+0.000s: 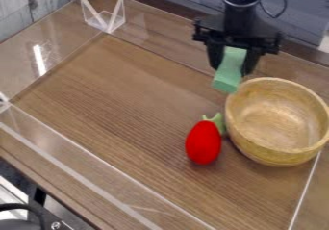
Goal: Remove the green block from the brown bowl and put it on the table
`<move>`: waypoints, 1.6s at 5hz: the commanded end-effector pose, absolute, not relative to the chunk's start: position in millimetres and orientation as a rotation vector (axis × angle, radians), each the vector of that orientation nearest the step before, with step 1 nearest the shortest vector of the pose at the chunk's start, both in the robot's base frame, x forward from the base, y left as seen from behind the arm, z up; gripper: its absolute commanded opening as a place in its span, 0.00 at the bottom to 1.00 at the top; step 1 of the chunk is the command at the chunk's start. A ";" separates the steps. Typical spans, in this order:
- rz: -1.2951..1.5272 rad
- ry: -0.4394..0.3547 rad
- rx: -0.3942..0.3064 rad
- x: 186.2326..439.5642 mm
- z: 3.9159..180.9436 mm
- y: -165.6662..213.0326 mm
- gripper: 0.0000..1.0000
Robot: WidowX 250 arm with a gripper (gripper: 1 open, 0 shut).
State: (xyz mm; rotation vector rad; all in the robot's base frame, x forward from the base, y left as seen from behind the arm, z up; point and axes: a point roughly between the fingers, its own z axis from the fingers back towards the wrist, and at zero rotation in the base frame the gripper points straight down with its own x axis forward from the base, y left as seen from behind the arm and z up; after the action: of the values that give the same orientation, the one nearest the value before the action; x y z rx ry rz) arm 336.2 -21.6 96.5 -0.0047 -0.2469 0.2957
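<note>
My gripper [234, 57] hangs from the black arm at the upper right, pointing down and shut on the green block [229, 72]. The light-green bar dangles tilted below the fingers, just left of the brown bowl's far rim and above the table [115, 99]. The brown bowl [276, 119], a round tan wooden dish, sits at the right with nothing showing inside it.
A red strawberry-like toy [203, 141] with green leaves lies against the bowl's left side. Low clear acrylic walls [52, 51] edge the tabletop, with a clear corner bracket [103, 15] at the back left.
</note>
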 end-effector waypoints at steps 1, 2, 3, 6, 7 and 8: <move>0.335 -0.321 0.008 329.9 118.6 4.1 0.00; 0.370 -0.312 0.038 314.1 111.8 32.7 0.00; 0.391 -0.310 0.060 303.2 102.5 58.6 0.00; 0.424 -0.298 0.068 298.2 78.6 86.9 0.00; 0.424 -0.289 0.067 296.9 68.3 92.6 0.00; 0.422 -0.280 0.067 294.6 57.9 96.3 0.00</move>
State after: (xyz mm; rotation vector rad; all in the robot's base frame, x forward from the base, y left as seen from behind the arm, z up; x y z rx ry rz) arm 290.0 92.9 48.2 0.0631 -0.2429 0.4250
